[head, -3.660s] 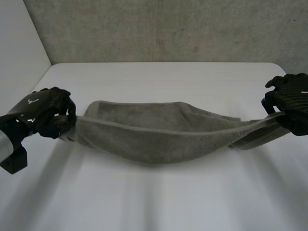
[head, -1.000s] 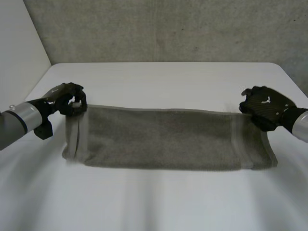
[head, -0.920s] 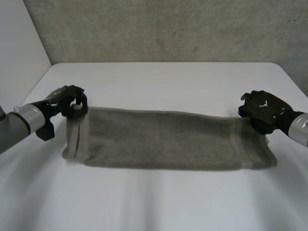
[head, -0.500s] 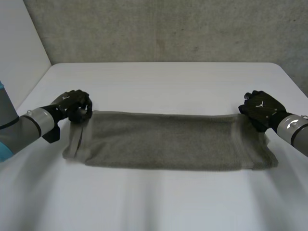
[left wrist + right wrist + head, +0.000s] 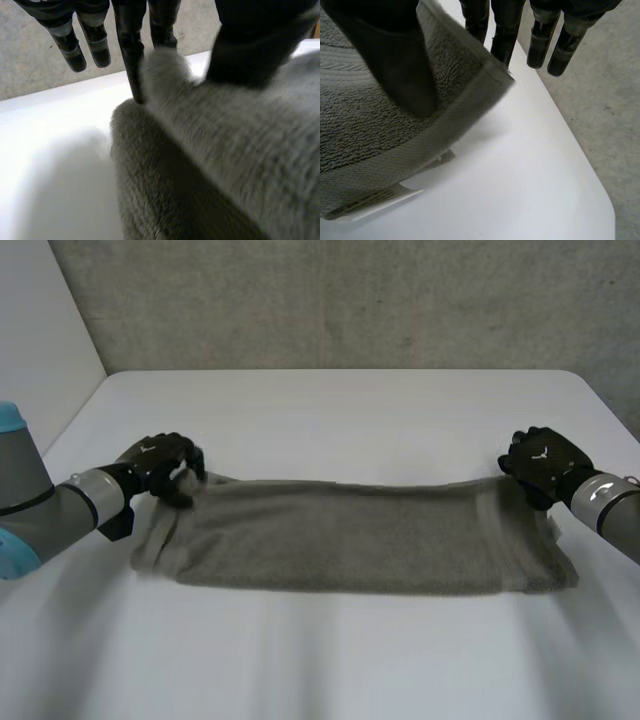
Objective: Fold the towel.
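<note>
Fingers [image 5: 131, 55] of the left hand [image 5: 163, 466] stand straight behind the far left corner of the grey towel [image 5: 360, 535], and the thumb [image 5: 252, 47] presses on the cloth from the other side, so the corner is pinched between them. Two more fingers of that hand hang straight and clear of the cloth. The tips behind the corner are hidden by the pile.

The right hand [image 5: 540, 464] holds the far right corner in the same way. Its thumb [image 5: 395, 55] lies on top of the towel, two fingers [image 5: 502, 35] run down behind the hemmed edge with their ends out of sight, and the other two point free past the corner.

In the right wrist view that corner is raised off the white counter [image 5: 520, 175]. A label [image 5: 380, 200] shows under the hem, its print too small to read.

From the head view the towel lies as a long folded strip across the counter, between the two hands. The back of the right hand covers its grip there. The left end of the strip looks rumpled, and its layers cannot be told apart.
</note>
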Robot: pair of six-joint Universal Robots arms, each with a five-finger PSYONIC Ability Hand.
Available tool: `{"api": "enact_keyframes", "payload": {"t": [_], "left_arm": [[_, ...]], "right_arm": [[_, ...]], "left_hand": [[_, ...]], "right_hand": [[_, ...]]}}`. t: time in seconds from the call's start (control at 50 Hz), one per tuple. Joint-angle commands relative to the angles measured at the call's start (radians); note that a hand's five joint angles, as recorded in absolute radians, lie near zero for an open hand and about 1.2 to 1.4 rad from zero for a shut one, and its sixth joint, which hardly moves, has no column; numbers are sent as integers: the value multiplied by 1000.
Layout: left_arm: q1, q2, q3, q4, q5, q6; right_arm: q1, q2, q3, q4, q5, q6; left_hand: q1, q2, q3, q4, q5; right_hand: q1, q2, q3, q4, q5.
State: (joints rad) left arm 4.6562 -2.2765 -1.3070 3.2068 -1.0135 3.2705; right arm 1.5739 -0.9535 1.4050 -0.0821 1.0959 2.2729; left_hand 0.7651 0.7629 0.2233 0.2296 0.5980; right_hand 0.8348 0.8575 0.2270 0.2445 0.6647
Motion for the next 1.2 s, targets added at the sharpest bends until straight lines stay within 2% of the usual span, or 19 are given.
{"api": "enact_keyframes", "payload": {"t": [0.02,0.18,0.28,0.36,0.48,0.56,0.68,0.88,0.98,1.1,1.2], "left_arm": [[-14,55,-15,-4,3,-2],[-13,123,-23,-4,3,-8],[-13,184,-34,-2,4,-14],[-16,232,-57,-1,12,-28],[-34,304,-124,4,26,-83],[-34,350,-184,4,35,-127],[-36,443,-300,10,49,-147],[-94,554,-486,126,21,-138],[-106,545,-532,179,-26,-134],[-109,483,-532,193,-99,-130],[-109,459,-525,196,-105,-127]], "right_arm": [[-2,-63,8,1,-4,40],[-3,-197,26,-2,-18,206],[-6,-289,64,1,-21,249],[-9,-337,97,25,-18,244],[-14,-392,163,177,-28,224],[-58,-412,251,254,-59,124],[-129,-416,351,283,-120,-31],[-195,-357,394,231,-179,-66],[-196,-311,401,183,-177,-66],[-193,-254,401,134,-171,-85],[-192,-232,397,130,-172,-118]], "left_hand": [[-395,-393,-49,-55,-403],[-414,-411,-49,-55,-421],[-454,-452,-49,-55,-462],[-475,-473,-49,-55,-483],[-484,-482,-49,-55,-491],[-478,-476,-49,-55,-486],[-466,-464,-49,-55,-474],[-464,-461,-49,-55,-471],[-461,-458,-49,-55,-468],[-461,-458,-49,-55,-468],[-461,-458,-49,-55,-468]], "right_hand": [[-660,-683,-52,-70,-665],[-660,-683,-52,-70,-665],[-660,-683,-52,-70,-665],[-660,-683,-52,-70,-665],[-660,-683,-52,-70,-665],[-660,-683,-52,-70,-665],[-660,-683,-52,-70,-665],[-627,-650,-52,-70,-631],[-468,-491,-52,-70,-473],[-445,-467,-52,-70,-449],[-357,-379,-52,-70,-361]]}}
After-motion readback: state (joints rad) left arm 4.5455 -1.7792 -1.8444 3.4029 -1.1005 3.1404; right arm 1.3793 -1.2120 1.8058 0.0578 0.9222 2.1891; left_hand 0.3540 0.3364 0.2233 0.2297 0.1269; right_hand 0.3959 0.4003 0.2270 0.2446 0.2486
